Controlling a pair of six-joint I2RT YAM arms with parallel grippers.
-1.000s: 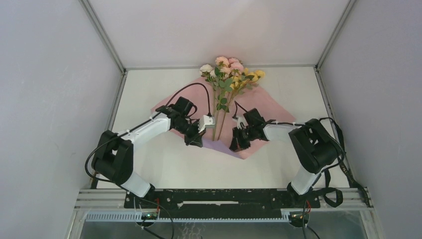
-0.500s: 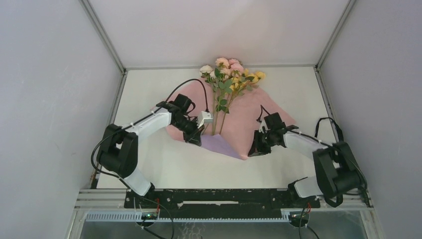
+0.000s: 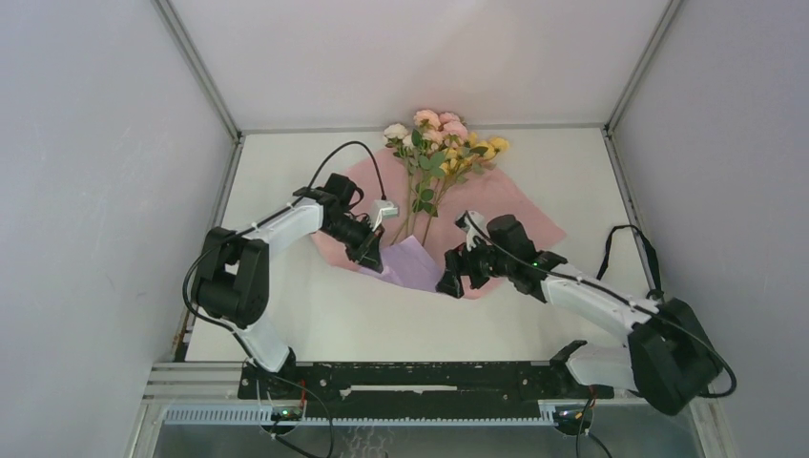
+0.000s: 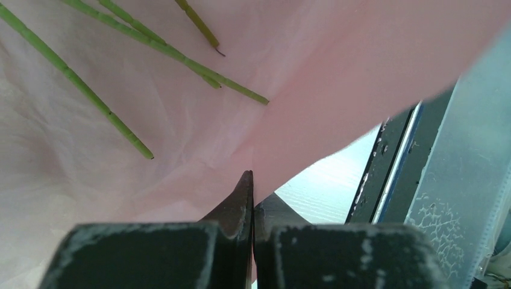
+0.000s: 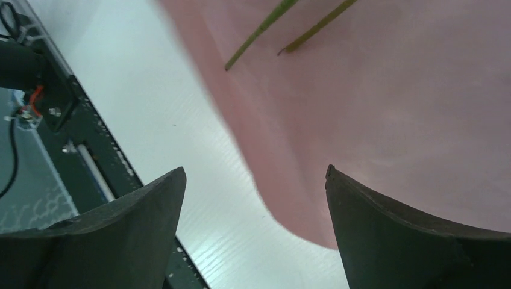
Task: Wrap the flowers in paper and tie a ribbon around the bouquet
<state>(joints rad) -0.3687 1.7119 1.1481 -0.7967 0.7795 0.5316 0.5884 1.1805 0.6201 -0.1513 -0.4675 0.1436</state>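
Your left arm (image 3: 281,227) rises from its base at the near edge, folds at the elbow far out on the left, and stretches its white forearm inward and away from you. Its wrist tips downward. The left gripper (image 3: 375,260) has its jaws pressed tight together, with a fold of the paper (image 4: 337,78) pinched at the very tips. Your right arm (image 3: 596,294) lies low, with its elbow out on the right and its forearm reaching leftward. The right gripper (image 3: 448,283) points left and down, its jaws spread wide over the paper's near edge and gripping none of it.
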